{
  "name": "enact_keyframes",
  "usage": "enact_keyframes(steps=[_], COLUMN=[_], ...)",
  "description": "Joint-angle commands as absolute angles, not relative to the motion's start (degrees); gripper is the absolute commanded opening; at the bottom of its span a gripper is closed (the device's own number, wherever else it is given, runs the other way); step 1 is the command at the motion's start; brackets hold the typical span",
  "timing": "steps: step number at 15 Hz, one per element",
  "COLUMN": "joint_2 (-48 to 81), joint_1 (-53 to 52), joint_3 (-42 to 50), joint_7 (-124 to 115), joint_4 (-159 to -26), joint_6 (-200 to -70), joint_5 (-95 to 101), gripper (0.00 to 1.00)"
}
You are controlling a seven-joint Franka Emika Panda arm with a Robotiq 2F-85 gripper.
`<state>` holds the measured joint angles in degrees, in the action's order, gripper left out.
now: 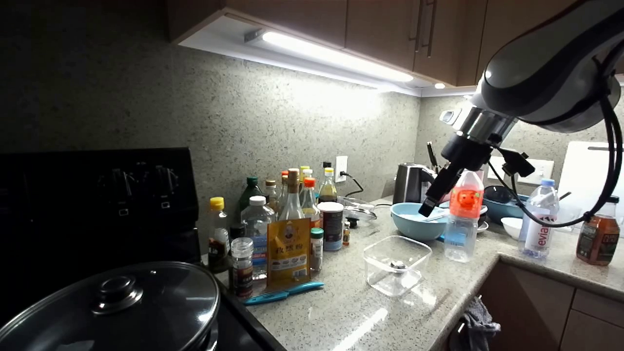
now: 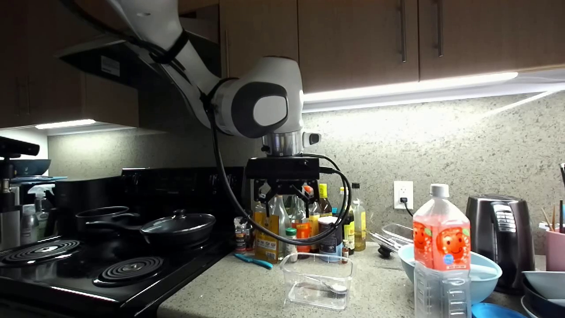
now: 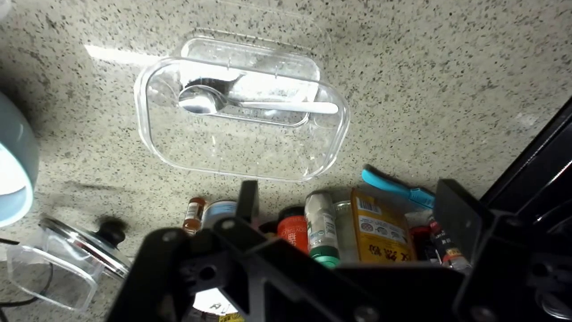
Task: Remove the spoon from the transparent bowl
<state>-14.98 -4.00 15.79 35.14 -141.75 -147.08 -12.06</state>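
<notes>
The transparent bowl [image 3: 237, 175] stands on the counter, clear with a squarish rim; it shows in both exterior views [image 1: 375, 273] [image 2: 309, 276]. The spoon [image 3: 281, 106] lies inside it, with a shiny metal head and pale handle. In the wrist view its head is at the left and its handle tip near the bowl's right wall. It shows in both exterior views [image 1: 397, 265] [image 2: 337, 289]. My gripper [image 3: 351, 201] is open and empty, its two fingers wide apart. In both exterior views [image 1: 428, 207] [image 2: 288, 210] it hangs above the counter, higher than the bowl and apart from it.
A teal-handled utensil [image 1: 285, 294], a yellow pouch [image 1: 288, 251] and several bottles stand or lie by the wall. A light-blue bowl [image 1: 414, 226] and a red-labelled plastic bottle [image 2: 441, 251] are on the bowl's other side. The stove [image 2: 88, 265] borders the counter.
</notes>
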Motion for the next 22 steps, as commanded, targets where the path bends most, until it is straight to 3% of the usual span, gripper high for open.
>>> enact_keyframes(steps=[1, 9, 15, 22], joint_2=[-11.9, 1.1, 2.1, 4.4], joint_1=[-5.5, -1.8, 1.8, 0.0], joint_3=[15.6, 12.7, 10.0, 8.6], joint_7=[39.7, 39.0, 37.1, 43.4], joint_4=[-141.3, -136.0, -135.3, -135.1], joint_6=[-150.1, -153.9, -152.8, -166.5], joint_5=[-17.5, -22.2, -19.7, -27.9], gripper=[1.00, 1.00, 1.00, 1.00])
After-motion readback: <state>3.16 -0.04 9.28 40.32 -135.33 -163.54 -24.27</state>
